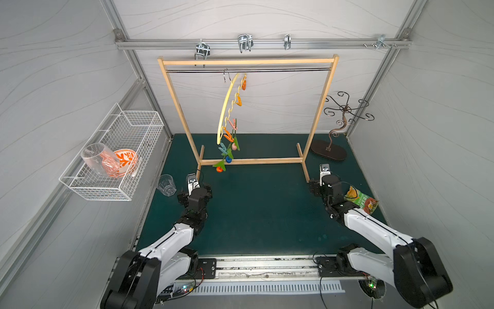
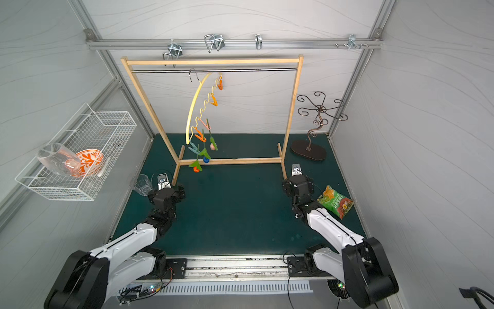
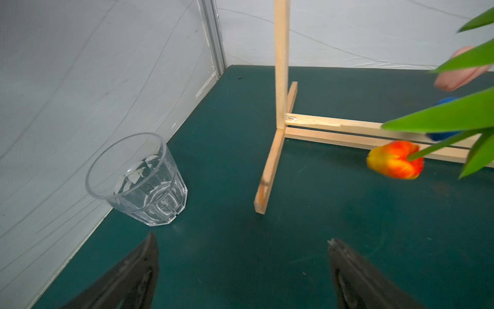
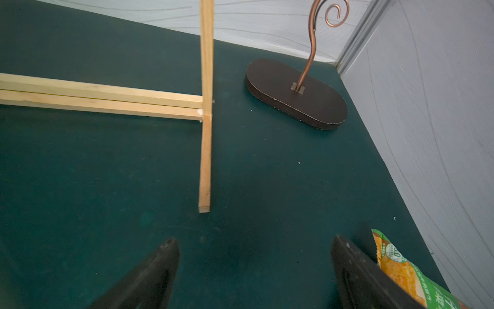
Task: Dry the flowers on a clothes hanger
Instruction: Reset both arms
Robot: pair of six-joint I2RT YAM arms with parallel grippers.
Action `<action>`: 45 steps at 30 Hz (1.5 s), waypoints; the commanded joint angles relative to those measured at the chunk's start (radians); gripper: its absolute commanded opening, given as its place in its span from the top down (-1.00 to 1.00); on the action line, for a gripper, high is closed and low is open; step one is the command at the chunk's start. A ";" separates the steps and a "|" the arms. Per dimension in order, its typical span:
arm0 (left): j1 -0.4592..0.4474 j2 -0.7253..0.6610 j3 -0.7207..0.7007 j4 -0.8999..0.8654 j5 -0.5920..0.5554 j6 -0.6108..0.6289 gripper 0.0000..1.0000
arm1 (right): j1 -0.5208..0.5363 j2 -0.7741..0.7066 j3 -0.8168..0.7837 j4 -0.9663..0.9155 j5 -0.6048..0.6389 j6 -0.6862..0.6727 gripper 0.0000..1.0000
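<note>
Left wrist view. Found left claw [image 3: 242, 238] spread wide, gripping nothing, low over green mat [image 3: 294, 240]. Same for right claw [image 4: 254, 239] in right wrist view: fingers far apart, empty.

Spotted the flowers [image 1: 227, 153] ahead of left claw, toward its inner side, clipped heads down by clothespins to the clothes hanger [image 1: 224, 108]. Hanger hooked on metal rod of wooden rack [image 1: 247, 62], hanging steeply tilted. Orange head [image 3: 394, 160] lowest and nearest, clear of mat. Pink head [image 3: 459, 72] and blue head [image 3: 445, 101] beyond it, higher.

Judge flowers very light, stems thin and bendy, heads and leaves soft and easily crushed. Best taken on bare stem close under a pin, never by the head. Expect hanger to swing on its hook at any touch.

Edges: rack foot [image 3: 267, 174] straight ahead of left claw. Glass tumbler [image 3: 139, 182] just ahead on outer side, wall close behind it. Snack bag [image 4: 401, 267] right beside outer finger of right claw, contact unclear. Metal stand [image 4: 296, 93] ahead and outward. Open mat between the two claws.
</note>
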 commanded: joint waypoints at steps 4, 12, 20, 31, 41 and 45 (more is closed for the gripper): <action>0.096 0.223 0.026 0.416 0.125 0.088 -0.98 | -0.155 0.099 -0.168 0.497 -0.140 0.083 -0.89; 0.251 0.440 0.038 0.595 0.342 -0.063 -0.98 | -0.183 0.349 -0.208 0.859 -0.250 0.016 -0.98; 0.237 0.425 0.134 0.381 0.321 -0.061 -0.99 | -0.261 0.429 0.025 0.505 -0.532 0.013 -0.98; 0.226 0.438 0.178 0.323 0.372 -0.024 -0.99 | -0.271 0.432 0.036 0.484 -0.589 -0.005 -0.98; 0.228 0.434 0.146 0.378 0.334 -0.044 -0.99 | -0.269 0.437 0.038 0.488 -0.589 -0.008 -0.98; 0.228 0.435 0.150 0.373 0.333 -0.042 -0.99 | -0.269 0.438 0.041 0.482 -0.595 -0.008 -0.98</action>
